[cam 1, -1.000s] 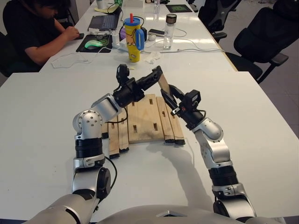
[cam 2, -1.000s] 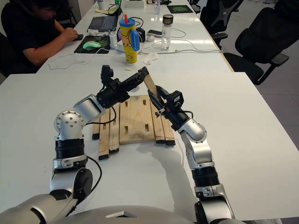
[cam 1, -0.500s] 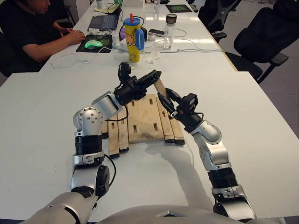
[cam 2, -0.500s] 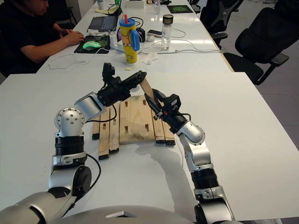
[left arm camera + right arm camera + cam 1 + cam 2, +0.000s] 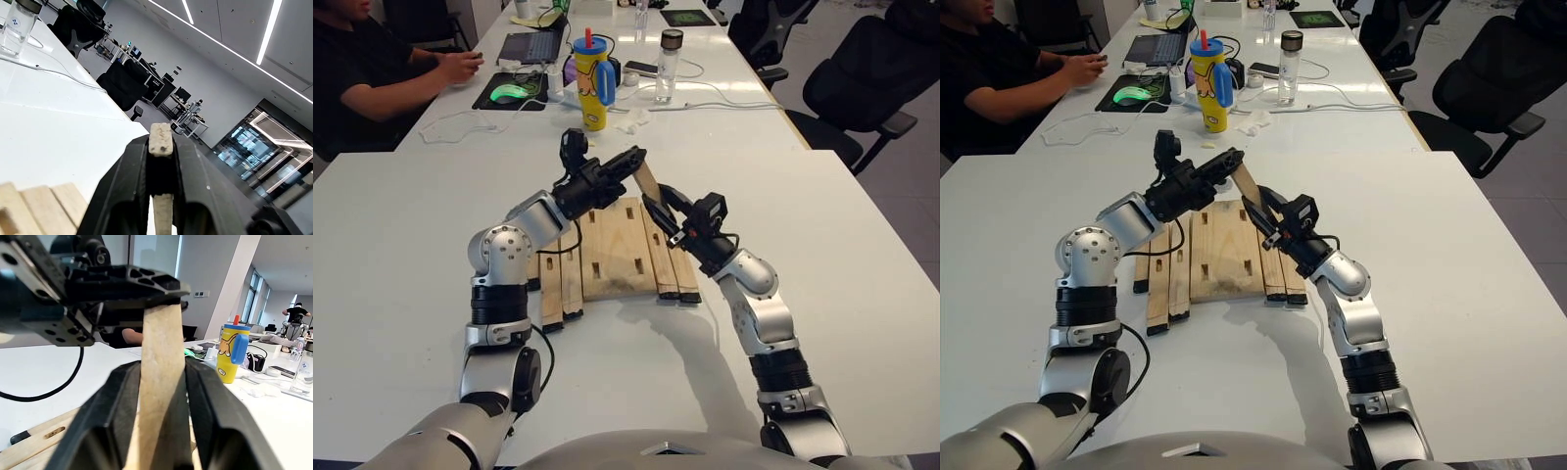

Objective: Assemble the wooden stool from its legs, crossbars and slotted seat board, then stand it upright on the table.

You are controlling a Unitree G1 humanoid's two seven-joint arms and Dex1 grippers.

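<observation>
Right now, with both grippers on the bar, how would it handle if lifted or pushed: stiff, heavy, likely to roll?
Probably stiff: the bar runs straight between the left gripper and right gripper. Likely light, being a thin wooden strip. Its flat faces suggest sliding, not rolling.

The slotted seat board (image 5: 612, 250), a pale wooden panel with small rectangular slots cut through it, lay flat on the white tabletop (image 5: 822, 245). Along its left side a few long wooden pieces (image 5: 552, 294) lay flat and parallel, just beside one another. Two more long pieces (image 5: 668, 269) lay against its right edge, also flat. One light wooden bar (image 5: 651, 184) was off the tabletop, tilted above the board's far right corner. Its upper end was pinched in the left pincer (image 5: 631, 162), and its lower part sat clamped between the fingers of the right pincer (image 5: 658, 206).
</observation>
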